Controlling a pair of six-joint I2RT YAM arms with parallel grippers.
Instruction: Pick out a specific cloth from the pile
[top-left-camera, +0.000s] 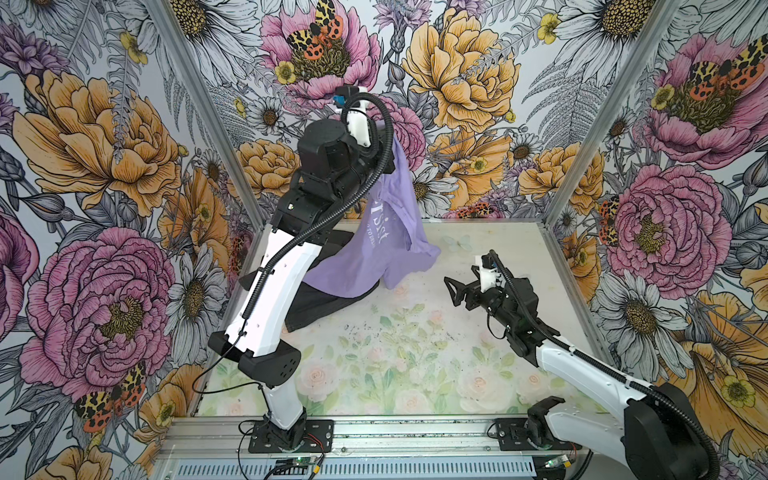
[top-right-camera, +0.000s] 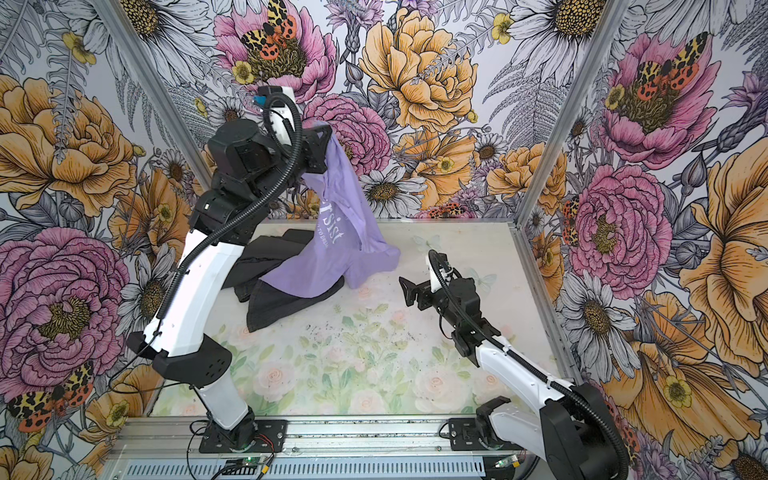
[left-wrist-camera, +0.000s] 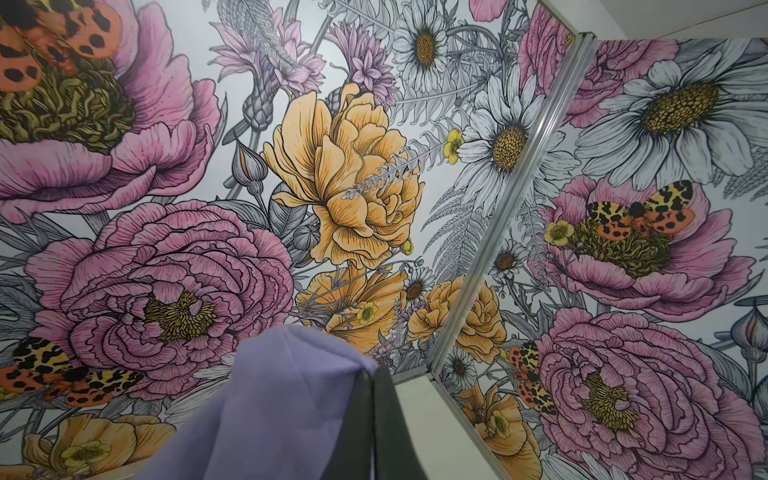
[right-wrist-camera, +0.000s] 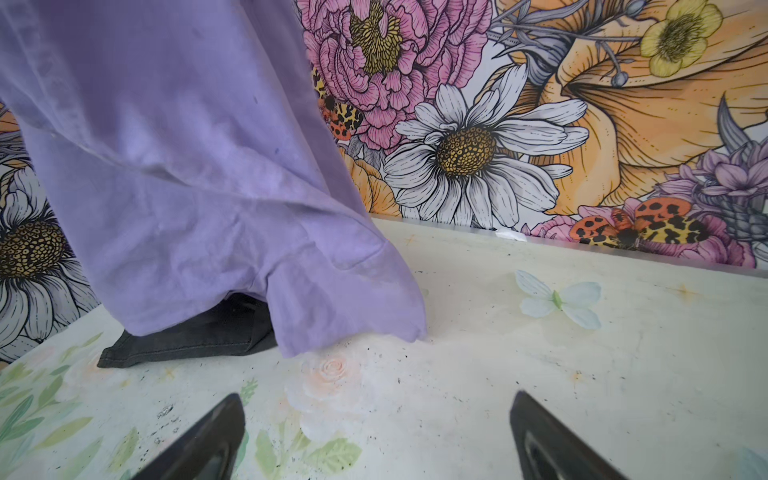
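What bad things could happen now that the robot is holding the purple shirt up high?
1. The purple shirt hangs from the shut left end effector by a small bunch of fabric, so it might slip out.
2. Its lower edge drapes over the black clothes, so lifting could drag them along.
3. The open right end effector sits low near the shirt's hanging corner and might snag it.

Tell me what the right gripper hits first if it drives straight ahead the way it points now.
Probably the hanging lower edge of the lavender T-shirt. The right gripper, jaws open, points across bare table toward it, with the black garment just behind. Depth is uncertain.
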